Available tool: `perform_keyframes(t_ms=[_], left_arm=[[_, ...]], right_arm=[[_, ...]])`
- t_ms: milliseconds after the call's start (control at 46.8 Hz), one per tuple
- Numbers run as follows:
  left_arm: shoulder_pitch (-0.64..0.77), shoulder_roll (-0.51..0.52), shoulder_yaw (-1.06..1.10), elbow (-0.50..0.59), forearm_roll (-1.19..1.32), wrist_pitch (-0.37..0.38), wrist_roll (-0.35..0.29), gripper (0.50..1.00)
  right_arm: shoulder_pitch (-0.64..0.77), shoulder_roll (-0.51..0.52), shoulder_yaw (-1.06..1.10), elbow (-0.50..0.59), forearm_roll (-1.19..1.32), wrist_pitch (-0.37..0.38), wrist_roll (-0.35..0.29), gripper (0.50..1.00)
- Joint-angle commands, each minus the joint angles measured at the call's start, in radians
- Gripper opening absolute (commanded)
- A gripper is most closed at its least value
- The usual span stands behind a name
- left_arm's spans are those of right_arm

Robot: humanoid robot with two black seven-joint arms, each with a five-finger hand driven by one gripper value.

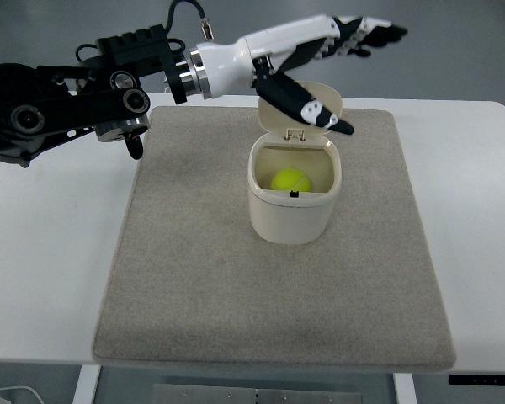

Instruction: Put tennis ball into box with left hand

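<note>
Beige and coarsely woven, one rectangular mat (236, 286) covers most of the white table (42, 278), its near edge close to the table's near edge. One cream plastic box (292, 206), rounded and smooth, stands on the mat's far half, its hinged lid (307, 105) tipped up and back. One fuzzy yellow-green tennis ball (290, 179) lies inside the box. Above the mat's far edge hangs the left hand (320, 55), white and black, fingers spread and holding nothing, thumb angled down over the lid.

Left hand (320, 59) raised, fingers (374, 35) extended, spread, empty
</note>
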Motion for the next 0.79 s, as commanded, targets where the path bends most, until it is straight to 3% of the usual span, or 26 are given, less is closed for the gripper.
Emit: perform_keyframes(t_ms=[0,149,342,555,769], left_arm=[[0.036,0.000,-0.085,0.054,-0.021,0.052,0.000,0.947],[0.129,-0.012,-0.202,0.235,-0.168,0.057,-0.003,0.945],[0.205,-0.011,-0.239,0.355,-0.372,0.028,-0.021,0.943],[0.304,-0.014,-0.349,0.479,-0.495,-0.077,-0.046,0.943],[0.403,-0.127,-0.385,0.656,-0.659,-0.236,-0.046,0.943]], right_arm=[[0.000,0.000,0.000,0.000,0.000,0.000,-0.001,0.938],[0.000,0.000,0.000,0.000,0.000,0.001,-0.001,0.938],[0.000,0.000,0.000,0.000,0.000,0.001,-0.001,0.938],[0.000,0.000,0.000,0.000,0.000,0.000,0.001,0.938],[0.000,0.000,0.000,0.000,-0.002,0.000,-0.001,0.938]])
